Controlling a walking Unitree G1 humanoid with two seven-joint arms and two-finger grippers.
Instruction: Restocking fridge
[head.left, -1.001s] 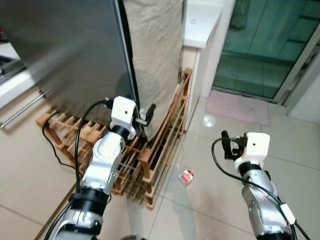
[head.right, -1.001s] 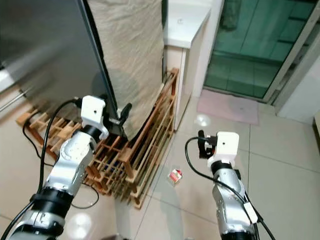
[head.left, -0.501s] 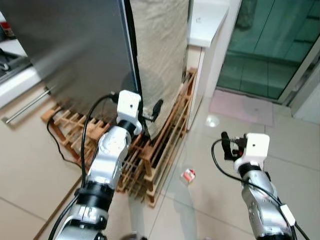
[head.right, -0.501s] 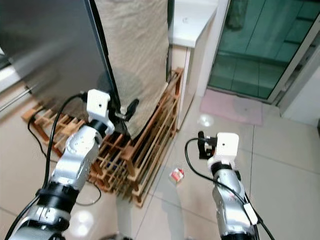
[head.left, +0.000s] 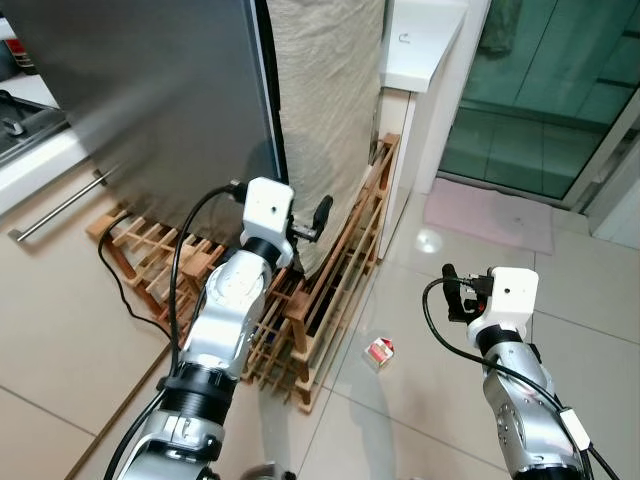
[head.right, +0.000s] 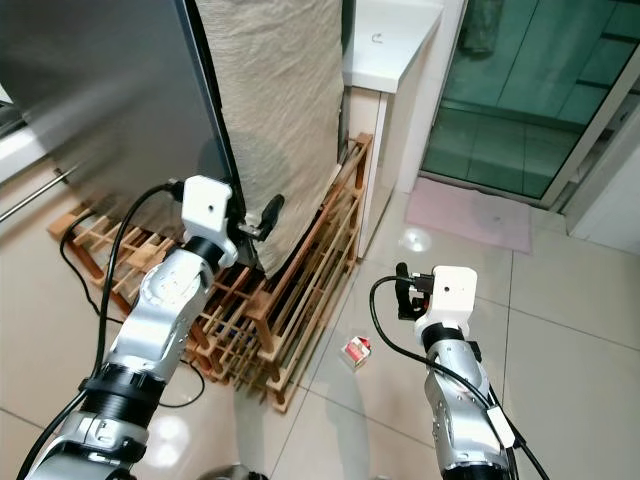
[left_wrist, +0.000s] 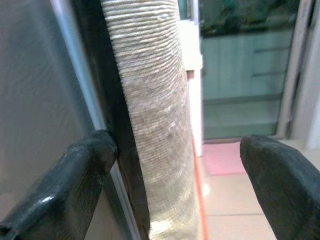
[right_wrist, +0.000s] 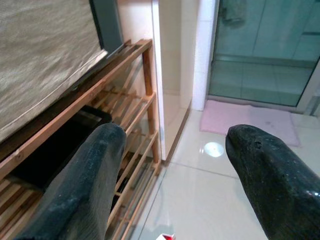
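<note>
The fridge has a grey steel door (head.left: 150, 90) and a side draped in beige cloth (head.left: 325, 90). My left gripper (head.left: 305, 228) is open at the door's right edge, low down. In the left wrist view one finger (left_wrist: 65, 185) rests against the grey door face, the other finger (left_wrist: 285, 185) stands free, and the cloth-covered edge (left_wrist: 155, 125) lies between them. My right gripper (head.left: 455, 292) hangs open over the tiled floor with nothing between its fingers (right_wrist: 85, 190).
A wooden slatted rack (head.left: 300, 310) lies under and beside the fridge. A small red and white carton (head.left: 377, 351) lies on the tiles. A white cabinet (head.left: 420, 40), a green glass door (head.left: 540, 90) and a pink mat (head.left: 490, 215) are to the right. A black cable (head.left: 115, 290) trails at left.
The camera has drifted. My left gripper has reached further forward and up, onto the fridge door's edge. The right arm has held its place.
</note>
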